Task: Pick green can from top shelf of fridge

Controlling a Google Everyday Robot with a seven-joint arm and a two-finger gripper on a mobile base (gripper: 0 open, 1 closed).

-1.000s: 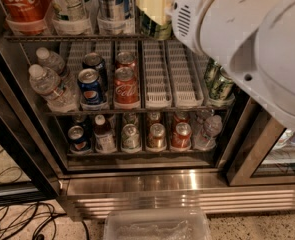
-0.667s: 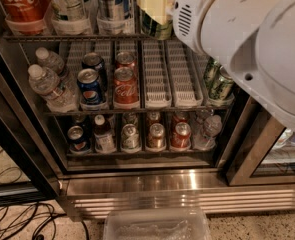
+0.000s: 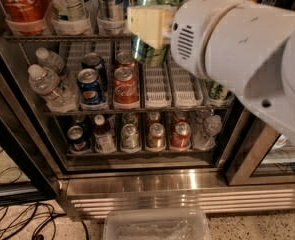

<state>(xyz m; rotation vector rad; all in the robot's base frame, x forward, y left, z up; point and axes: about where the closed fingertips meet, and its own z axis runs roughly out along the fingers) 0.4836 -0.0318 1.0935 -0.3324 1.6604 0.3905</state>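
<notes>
One tall green can (image 3: pixel 148 53) is held in front of the top shelf (image 3: pixel 37 35) of the fridge (image 3: pixel 187 189), near mid-row. Cream end effector (image 3: pixel 148 25) sits right in front of the can's middle, covering it, with can top and bottom showing above and below. The end effector is pinching the can. The white arm (image 3: pixel 237 49) comes in from the upper right. A big red Coca-Cola can (image 3: pixel 23 4) is far left on the top shelf. Middle rack: water bottles (image 3: pixel 49 86), Pepsi can (image 3: pixel 90 86), Coke can (image 3: pixel 125 86), bare white ribbed lanes (image 3: pixel 158 86), a darker green can (image 3: pixel 217 91) at right. Lower rack holds mixed cans. On the floor are a clear plastic tub (image 3: pixel 157 226) and cables (image 3: pixel 17 219).
</notes>
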